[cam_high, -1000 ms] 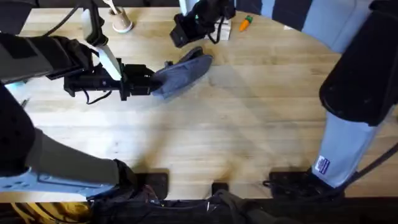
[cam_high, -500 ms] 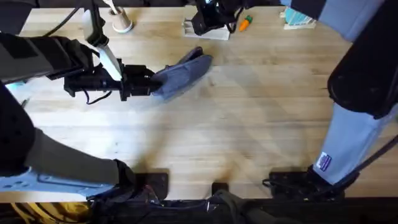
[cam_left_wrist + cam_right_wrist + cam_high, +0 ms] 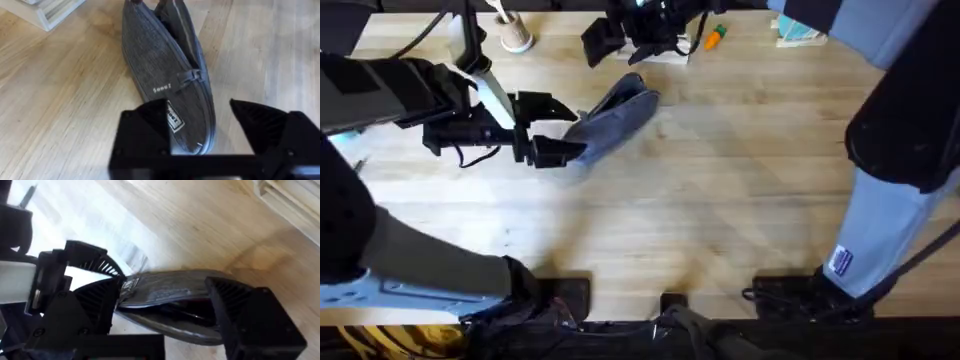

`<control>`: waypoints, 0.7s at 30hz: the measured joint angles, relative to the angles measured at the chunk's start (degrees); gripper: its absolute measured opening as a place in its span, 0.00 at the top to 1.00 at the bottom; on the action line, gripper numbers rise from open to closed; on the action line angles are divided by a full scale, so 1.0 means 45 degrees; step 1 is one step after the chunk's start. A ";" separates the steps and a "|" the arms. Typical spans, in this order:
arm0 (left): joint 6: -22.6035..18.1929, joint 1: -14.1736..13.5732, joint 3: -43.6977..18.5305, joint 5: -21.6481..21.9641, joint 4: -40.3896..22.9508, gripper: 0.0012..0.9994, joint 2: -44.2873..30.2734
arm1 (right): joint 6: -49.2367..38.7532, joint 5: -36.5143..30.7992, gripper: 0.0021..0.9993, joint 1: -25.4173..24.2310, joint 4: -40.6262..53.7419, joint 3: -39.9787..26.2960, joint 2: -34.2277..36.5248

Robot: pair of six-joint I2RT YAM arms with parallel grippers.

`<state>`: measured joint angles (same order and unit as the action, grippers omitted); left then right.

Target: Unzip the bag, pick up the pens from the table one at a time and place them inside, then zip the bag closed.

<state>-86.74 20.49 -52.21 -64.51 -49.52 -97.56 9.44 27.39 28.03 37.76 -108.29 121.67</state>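
The grey-blue bag (image 3: 618, 112) lies slanted on the table (image 3: 720, 200), left of centre toward the back. My left gripper (image 3: 554, 126) is open, its jaws on either side of the bag's near end (image 3: 187, 95) without pinching it. A small zipper pull (image 3: 192, 76) lies on the bag's side. My right gripper (image 3: 625, 38) hovers open above the bag's far end. From the right wrist, the bag (image 3: 170, 291) shows a dark gap along its length, with the left gripper (image 3: 82, 265) at its other end. A pen lies at the table's left edge.
An orange carrot toy (image 3: 717, 36) and a flat white box (image 3: 665, 52) sit at the back behind the right gripper. A pale round holder (image 3: 515, 38) stands at the back left. The right arm's grey-blue link (image 3: 880, 220) rises at the right.
The left gripper has opened and let go of the bag's near end, which it pinched before. The right gripper has opened above the bag's far end.
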 joint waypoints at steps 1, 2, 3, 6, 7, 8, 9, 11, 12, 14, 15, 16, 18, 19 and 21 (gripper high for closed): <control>0.0000 0.0000 0.0000 0.0006 0.0001 0.16 0.0001 | 0.0004 0.0065 0.01 0.0067 0.0000 0.0000 -0.0004; 0.0030 0.0000 0.0000 0.0043 -0.0018 0.05 0.0000 | 0.0017 0.0134 0.01 0.0153 0.0000 0.0000 0.0000; 0.0033 0.0000 0.0000 0.0132 -0.0043 0.02 0.0000 | -0.0011 0.0166 0.01 0.0275 -0.0005 0.0000 0.0000; 0.0025 0.0000 0.0000 0.0574 -0.0040 0.01 0.0000 | -0.0243 0.0088 0.01 0.0777 -0.0005 0.0000 0.0000; 0.0025 0.0000 0.0000 0.0732 -0.0034 0.01 0.0001 | -0.0360 -0.0045 0.01 0.1008 -0.0005 0.0000 0.0000; 0.0025 0.0000 0.0000 0.0898 -0.0032 0.01 0.0002 | -0.0490 -0.0179 0.01 0.1221 -0.0005 0.0000 0.0000; 0.0025 0.0000 0.0000 0.1051 -0.0016 0.01 0.0000 | -0.0652 -0.0326 0.01 0.1462 -0.0002 0.0000 0.0000; 0.0025 0.0038 0.0000 0.1338 0.0015 0.01 0.0000 | -0.0998 -0.0599 0.01 0.1892 -0.0003 0.0000 0.0000; 0.0025 0.0099 0.0000 0.1428 0.0006 0.01 0.0000 | -0.1188 -0.0706 0.01 0.2097 0.0000 0.0000 -0.0004; 0.0025 0.0357 0.0000 0.1627 0.0008 0.01 0.0000 | -0.1525 -0.0944 0.01 0.2462 0.0057 0.0000 0.0000; 0.0025 0.0547 0.0000 0.1673 0.0000 0.01 0.0003 | -0.1654 -0.1103 0.01 0.2608 0.0120 0.0000 0.0000; 0.0025 0.0789 0.0000 0.1714 -0.0010 0.01 0.0000 | -0.1807 -0.1302 0.01 0.2753 0.0231 0.0000 0.0000; 0.0025 0.1336 0.0000 0.1777 -0.0040 0.01 0.0000 | -0.2055 -0.1684 0.01 0.2938 0.0465 0.0000 0.0000; 0.0025 0.1616 0.0000 0.1815 -0.0072 0.01 0.0000 | -0.2161 -0.1835 0.01 0.2993 0.0584 0.0000 0.0000; 0.0025 0.2210 0.0000 0.1885 -0.0181 0.01 0.0000 | -0.2311 -0.2047 0.01 0.3047 0.0840 0.0000 0.0000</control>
<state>-86.63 30.44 -52.21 -56.03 -50.33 -97.56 -0.96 18.18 41.74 41.54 -108.29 121.67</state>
